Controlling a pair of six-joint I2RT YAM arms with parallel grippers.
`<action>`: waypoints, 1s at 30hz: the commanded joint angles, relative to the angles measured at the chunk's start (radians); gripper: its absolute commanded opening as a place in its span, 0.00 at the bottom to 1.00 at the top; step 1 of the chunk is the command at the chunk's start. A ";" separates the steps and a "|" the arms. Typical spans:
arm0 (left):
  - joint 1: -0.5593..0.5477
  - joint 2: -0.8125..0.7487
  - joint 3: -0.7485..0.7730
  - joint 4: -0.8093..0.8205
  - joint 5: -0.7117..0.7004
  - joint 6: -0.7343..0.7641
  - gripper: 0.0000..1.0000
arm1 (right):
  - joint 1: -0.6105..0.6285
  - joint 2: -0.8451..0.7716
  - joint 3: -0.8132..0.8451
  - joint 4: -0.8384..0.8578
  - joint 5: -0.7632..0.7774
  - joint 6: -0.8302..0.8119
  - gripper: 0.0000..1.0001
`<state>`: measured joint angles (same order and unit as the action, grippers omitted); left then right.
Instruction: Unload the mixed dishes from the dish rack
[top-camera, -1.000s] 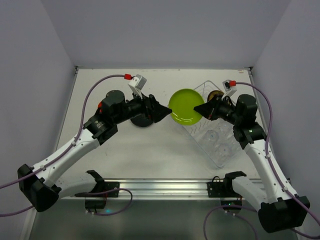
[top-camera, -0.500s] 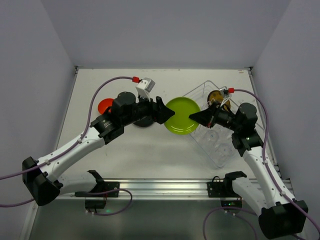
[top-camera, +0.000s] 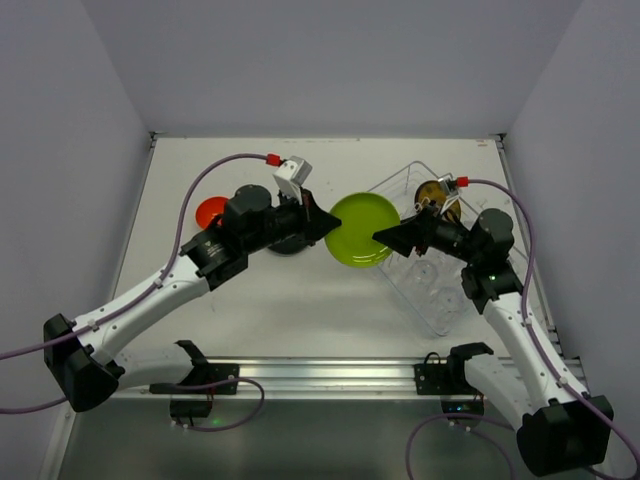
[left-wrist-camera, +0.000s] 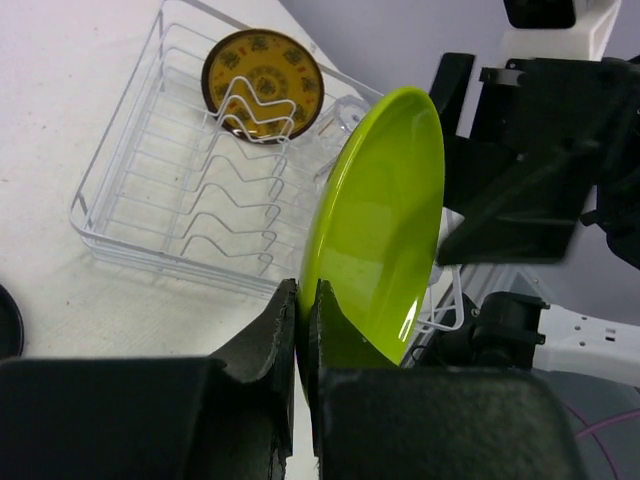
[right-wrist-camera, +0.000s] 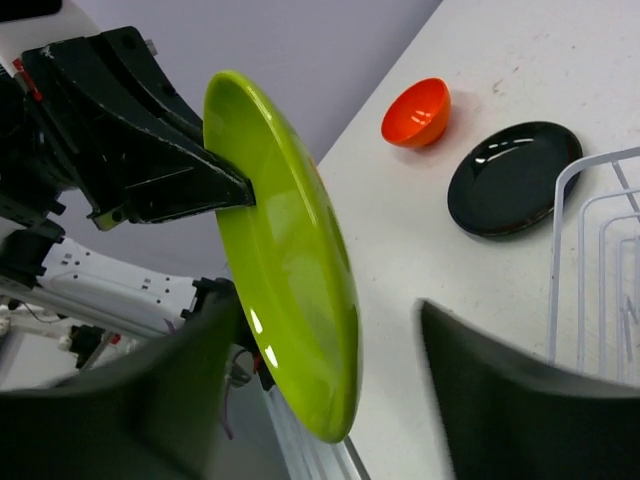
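Left fingers clamp one lime-green plate above the counter's middle, right fingers parted at its opposite rim; one patterned plate stands in the dish rack, one black plate and one orange bowl outside.

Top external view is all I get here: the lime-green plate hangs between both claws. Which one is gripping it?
Observer: The left wrist view shows the left claw shut on the rim of the lime-green plate.
Operator: And the right one?
Observer: In its own wrist view the right claw is open, with its fingers spread to either side of the plate.
Operator: What is the dark shape under the left arm?
Observer: A black plate, flat on the table, apart from the orange bowl.
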<state>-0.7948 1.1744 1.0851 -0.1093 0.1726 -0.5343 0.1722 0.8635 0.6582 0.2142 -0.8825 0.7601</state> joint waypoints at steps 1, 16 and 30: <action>-0.006 -0.030 0.016 0.016 -0.145 -0.006 0.00 | 0.006 -0.004 -0.009 0.033 0.051 -0.024 0.99; 0.525 0.112 -0.065 -0.076 -0.168 -0.228 0.00 | -0.010 -0.149 0.015 -0.335 0.491 -0.180 0.99; 0.569 0.386 -0.140 0.080 -0.058 -0.234 0.00 | -0.011 -0.334 0.032 -0.506 0.491 -0.277 0.99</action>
<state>-0.2264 1.5387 0.9661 -0.1333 0.0555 -0.7418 0.1627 0.5613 0.6708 -0.2630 -0.4133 0.5175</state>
